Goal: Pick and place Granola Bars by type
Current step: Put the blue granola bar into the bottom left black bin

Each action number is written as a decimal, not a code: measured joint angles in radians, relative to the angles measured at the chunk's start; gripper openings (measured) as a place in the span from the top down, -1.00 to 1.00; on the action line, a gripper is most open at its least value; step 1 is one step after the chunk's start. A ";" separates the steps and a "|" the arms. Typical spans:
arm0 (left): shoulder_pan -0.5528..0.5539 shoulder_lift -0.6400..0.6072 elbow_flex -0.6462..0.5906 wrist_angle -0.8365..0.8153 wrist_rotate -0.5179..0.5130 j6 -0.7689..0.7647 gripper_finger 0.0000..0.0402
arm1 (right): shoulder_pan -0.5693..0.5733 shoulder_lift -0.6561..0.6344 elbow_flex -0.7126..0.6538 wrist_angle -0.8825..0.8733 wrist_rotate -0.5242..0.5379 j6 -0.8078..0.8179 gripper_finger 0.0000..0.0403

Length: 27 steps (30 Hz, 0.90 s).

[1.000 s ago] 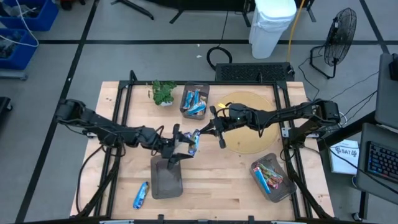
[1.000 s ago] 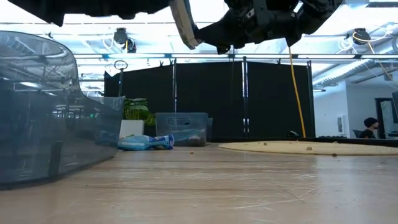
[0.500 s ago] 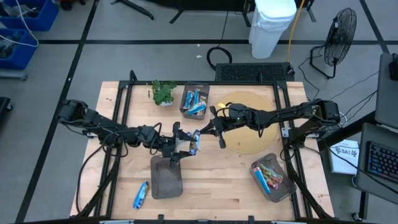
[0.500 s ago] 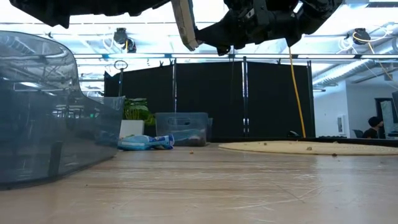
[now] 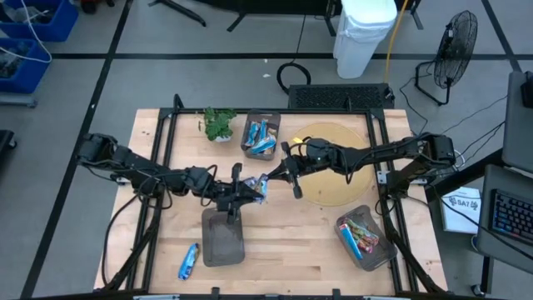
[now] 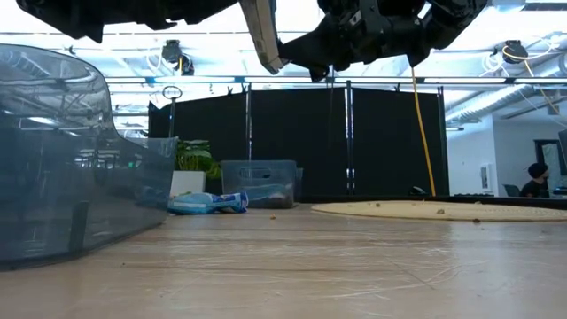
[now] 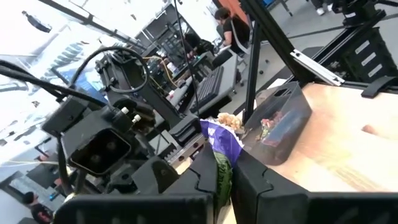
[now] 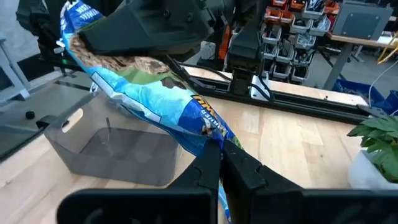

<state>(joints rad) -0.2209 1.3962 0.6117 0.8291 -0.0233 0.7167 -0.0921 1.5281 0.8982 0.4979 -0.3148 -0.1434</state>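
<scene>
Blue and shiny: pinching the held granola bar point(image 5: 261, 185) at one end with the left gripper point(image 5: 247, 191), fingers pressed onto the wrapper. Clamping the other end with the right gripper point(image 5: 273, 177), fingers squeezed together on it too. Hanging it in mid-air between the two, well above the wooden table point(image 5: 283, 250), just beyond the empty bin point(image 5: 223, 237).

Seeing open wood all around that bin and across the table's middle. Spotting one loose blue bar point(image 5: 189, 260) lying near the front-left edge. Noting the round tan mat point(image 5: 337, 179) under the right arm and a small plant point(image 5: 218, 123) at the back edge.

Counting three dark grey bins: the empty one, the back bin point(image 5: 261, 135) holding blue bars, the right bin point(image 5: 364, 235) holding reddish and mixed bars, too crowded for counting.
</scene>
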 joint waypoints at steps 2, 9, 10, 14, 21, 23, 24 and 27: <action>-0.004 -0.001 0.000 0.002 -0.003 0.017 0.91 | 0.000 0.000 0.000 -0.002 0.000 0.016 0.91; -0.023 -0.048 -0.001 -0.044 -0.076 0.045 0.94 | -0.001 0.000 0.000 -0.057 0.000 0.007 0.36; -0.030 -0.061 -0.001 -0.071 -0.099 0.049 0.94 | -0.004 -0.001 0.000 -0.073 0.003 0.018 0.26; -0.069 -0.143 -0.001 -0.172 -0.201 0.040 0.94 | -0.012 -0.039 0.000 -0.191 0.059 0.033 -0.11; -0.195 -0.311 -0.001 -0.397 -0.426 -0.034 0.95 | -0.024 -0.255 0.001 -0.451 0.136 0.033 -0.32; -0.238 -0.354 -0.001 -0.470 -0.487 -0.080 0.95 | -0.025 -0.330 0.001 -0.517 0.135 0.048 -0.31; -0.260 -0.372 -0.001 -0.510 -0.519 -0.107 0.95 | -0.026 -0.369 0.001 -0.557 0.135 0.050 -0.30; -0.314 -0.412 -0.001 -0.594 -0.599 -0.186 0.95 | -0.026 -0.484 -0.003 -0.645 0.140 0.049 -0.26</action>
<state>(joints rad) -0.5350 0.9838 0.6109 0.2351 -0.6222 0.5306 -0.1181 1.0443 0.8956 -0.1470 -0.1748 -0.0947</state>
